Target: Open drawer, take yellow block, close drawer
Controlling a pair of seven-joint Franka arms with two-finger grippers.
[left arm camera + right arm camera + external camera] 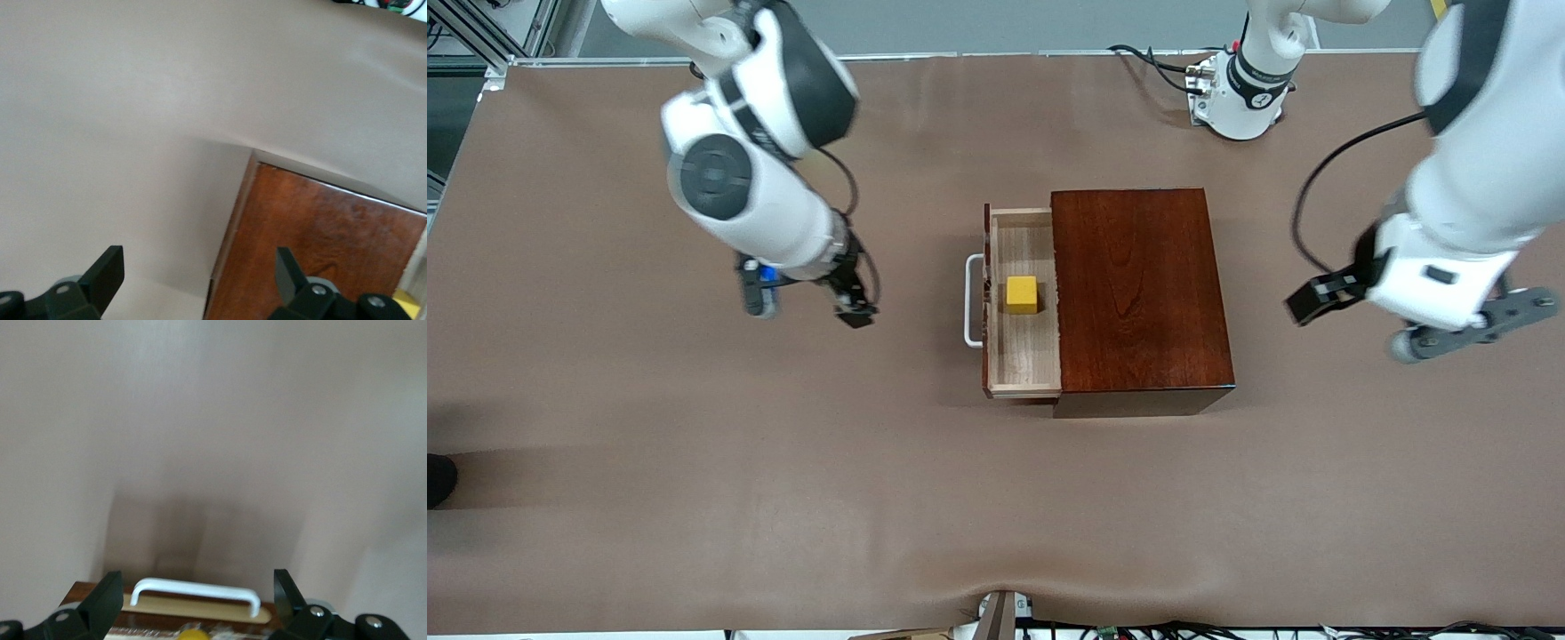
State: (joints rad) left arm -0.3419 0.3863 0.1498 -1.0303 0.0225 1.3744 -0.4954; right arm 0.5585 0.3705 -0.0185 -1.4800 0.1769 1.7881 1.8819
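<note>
The drawer [1021,356] of the dark reddish-brown wooden box [1138,293] stands pulled out toward the right arm's end of the table. Its white handle [971,300] [193,592] faces that end. The yellow block [1022,294] sits in the pale tray, near its middle; its top edge [193,635] just shows in the right wrist view. My right gripper [805,305] [195,603] is open over the bare mat, apart from the handle and pointed at it. My left gripper [1356,324] [197,277] is open, moving over the mat beyond the box's closed end [320,233].
A brown mat [694,462] covers the table. The left arm's base [1240,89] with its cables stands at the table's edge farthest from the front camera. A small fixture [996,618] sits at the edge nearest that camera.
</note>
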